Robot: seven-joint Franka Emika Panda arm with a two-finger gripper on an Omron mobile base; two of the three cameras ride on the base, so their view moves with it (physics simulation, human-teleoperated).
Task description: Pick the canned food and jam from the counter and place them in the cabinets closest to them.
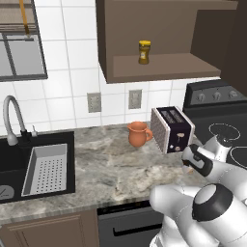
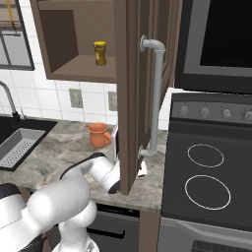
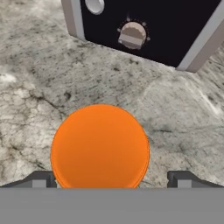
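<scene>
A white robot arm bends low over the counter [image 1: 106, 169] near its front edge, just ahead of the toaster [image 1: 172, 128], its gripper [image 3: 112, 178] poised directly above the jam [image 3: 99, 146]. In the hand view the jar's round orange top sits between the two dark fingertips [image 3: 41, 179], which stand wide apart on either side, clamped on nothing. The toaster's dark face and its dial [image 3: 132, 34] rise just beyond the jar.

The jam looks squat, rigid and smooth-sided, probably light enough for a plain two-finger pinch, though a glassy wall could slip if squeezed near the rim. The sensible hold is across the body, below the lid, with the jaws lowered evenly to both sides so the jar is not tipped toward the toaster.

Above, the open cabinet [image 1: 159, 67] holds a taller amber jar [image 1: 144, 52] on its shelf; from the right base view its door [image 2: 130, 98] swings out over the counter's right end beside the stove [image 2: 209, 177], hiding the wrist. A clay pitcher [image 1: 138, 133] stands near the back edge, and the sink [image 1: 34, 166] lies at the left end. The canned food cannot be made out here.
</scene>
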